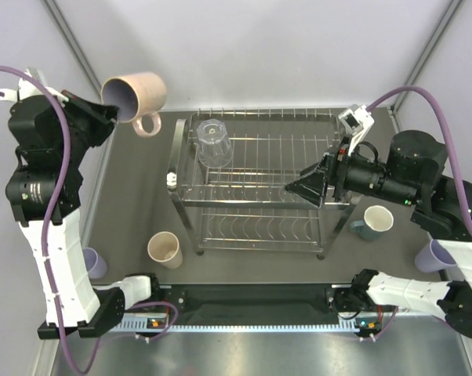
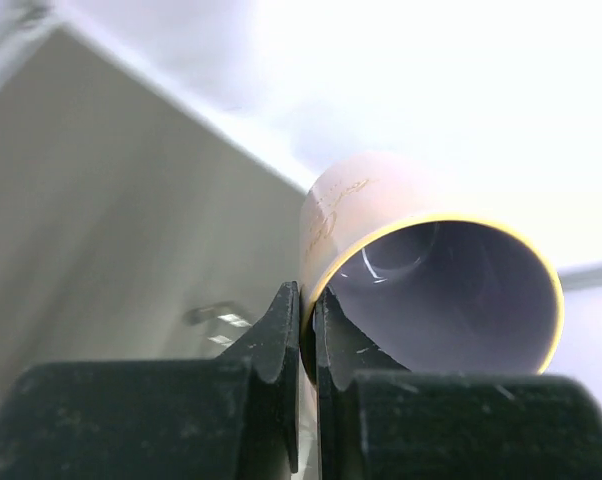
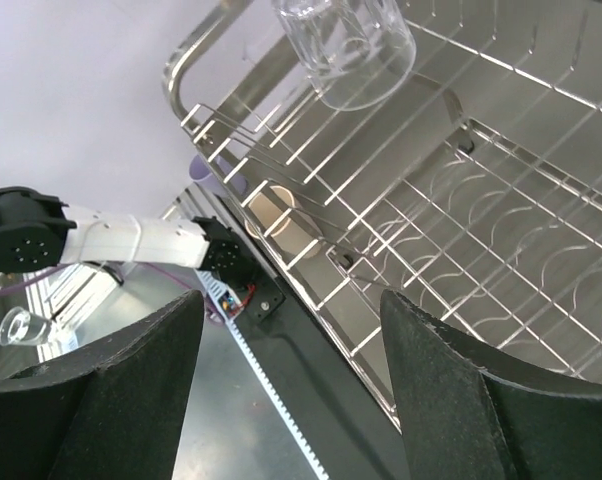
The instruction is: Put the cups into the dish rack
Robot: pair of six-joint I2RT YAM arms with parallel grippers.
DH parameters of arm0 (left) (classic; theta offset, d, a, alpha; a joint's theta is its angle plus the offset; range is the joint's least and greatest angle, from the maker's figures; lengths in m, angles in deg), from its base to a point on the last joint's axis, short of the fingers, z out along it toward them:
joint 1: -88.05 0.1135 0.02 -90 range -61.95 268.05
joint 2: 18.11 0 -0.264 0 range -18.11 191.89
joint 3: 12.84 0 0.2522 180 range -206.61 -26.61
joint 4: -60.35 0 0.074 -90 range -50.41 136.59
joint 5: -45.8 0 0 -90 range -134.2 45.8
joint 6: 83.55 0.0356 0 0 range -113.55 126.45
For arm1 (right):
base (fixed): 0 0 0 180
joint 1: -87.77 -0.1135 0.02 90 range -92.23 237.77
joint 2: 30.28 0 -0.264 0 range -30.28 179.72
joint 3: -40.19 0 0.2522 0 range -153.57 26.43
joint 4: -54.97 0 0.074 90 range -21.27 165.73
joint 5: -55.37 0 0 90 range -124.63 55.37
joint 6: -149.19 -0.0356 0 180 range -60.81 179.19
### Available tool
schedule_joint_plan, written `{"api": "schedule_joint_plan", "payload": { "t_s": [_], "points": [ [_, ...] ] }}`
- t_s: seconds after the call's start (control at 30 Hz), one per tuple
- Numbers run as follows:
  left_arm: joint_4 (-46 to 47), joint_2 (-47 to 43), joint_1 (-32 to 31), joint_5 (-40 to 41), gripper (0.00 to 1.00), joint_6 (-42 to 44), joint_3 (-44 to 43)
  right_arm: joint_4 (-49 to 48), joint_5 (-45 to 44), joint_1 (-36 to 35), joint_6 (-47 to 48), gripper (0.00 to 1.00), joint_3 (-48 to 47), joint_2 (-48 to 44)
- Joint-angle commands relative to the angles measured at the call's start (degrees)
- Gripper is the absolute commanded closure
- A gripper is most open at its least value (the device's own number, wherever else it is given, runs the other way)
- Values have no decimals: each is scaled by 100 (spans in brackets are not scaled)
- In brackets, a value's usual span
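My left gripper [image 1: 117, 114] is shut on the rim of the pink handled mug [image 1: 136, 95] and holds it on its side in the air, left of the dish rack [image 1: 255, 184]. In the left wrist view the fingers pinch the mug's [image 2: 381, 230] wall. A clear glass [image 1: 214, 142] stands upside down on the rack's upper tier. My right gripper [image 1: 303, 188] is open and empty over the rack's right part; its wrist view shows the glass [image 3: 346, 45] and the rack wires [image 3: 451, 200]. The beige tumbler [image 1: 164, 249], teal mug [image 1: 375, 221] and two lavender tumblers [image 1: 95, 262] [image 1: 433, 254] stand on the table.
The rack fills the middle of the dark mat [image 1: 142, 204]. The arm bases and a cable rail [image 1: 252, 321] run along the near edge. Grey walls [image 1: 244, 47] close the back and sides.
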Motion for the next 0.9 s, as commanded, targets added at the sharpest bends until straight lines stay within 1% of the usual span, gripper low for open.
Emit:
{"api": "schedule_joint_plan", "payload": {
  "t_s": [0.0,0.03,0.13,0.17,0.2,0.23,0.27,0.3,0.33,0.37,0.4,0.53,0.57,0.6,0.7,0.87],
  "points": [
    [1618,-86,16,-1002,100,-747,-429,-555,287,-84,38,27,-296,71],
    [1768,-86,7,-1220,100,-940,-429,-634,375,-75,30,27,-313,158],
    [2330,-95,16,-1494,100,-1248,-499,-1003,691,-75,-40,22,-401,334],
    [2697,-95,7,-1730,100,-1354,-499,-1117,866,-75,-128,22,-402,387],
    [2901,-112,16,-1871,100,-1494,-412,-1414,964,-75,-181,20,-410,431],
    [3173,-121,16,-2003,100,-1835,-307,-1574,1200,-75,-242,19,-402,536],
    [3689,-165,7,-2292,100,-2056,-167,-1793,1298,-75,-400,18,-349,589],
    [4059,-296,7,-2399,100,-2301,261,-1986,1395,-75,-488,16,-314,633],
    [4394,-375,16,-2522,100,-2869,518,-2397,1474,-75,-593,14,-270,721],
    [4728,-472,7,-2662,100,-3162,781,-2584,1553,-75,-803,10,-183,756],
    [5332,-621,16,-2725,100,-3592,1236,-2734,1571,-75,-884,9,-147,809],
    [5733,-763,16,-2936,100,-4113,1627,-3612,1668,-84,-1235,8,-85,1116],
    [5820,-771,7,-3102,100,-4254,1741,-3788,1668,-93,-1297,8,-68,1160],
    [6152,-789,16,-3164,100,-4568,1820,-3903,1633,-101,-1350,8,-68,1265],
    [6506,-868,7,-3392,100,-5193,2128,-4071,1536,-102,-1491,8,-295,1599],
    [6603,-1175,7,-3622,100,-5424,2453,-4808,1536,-163,-1877,10,-322,1855]
  ]
}}
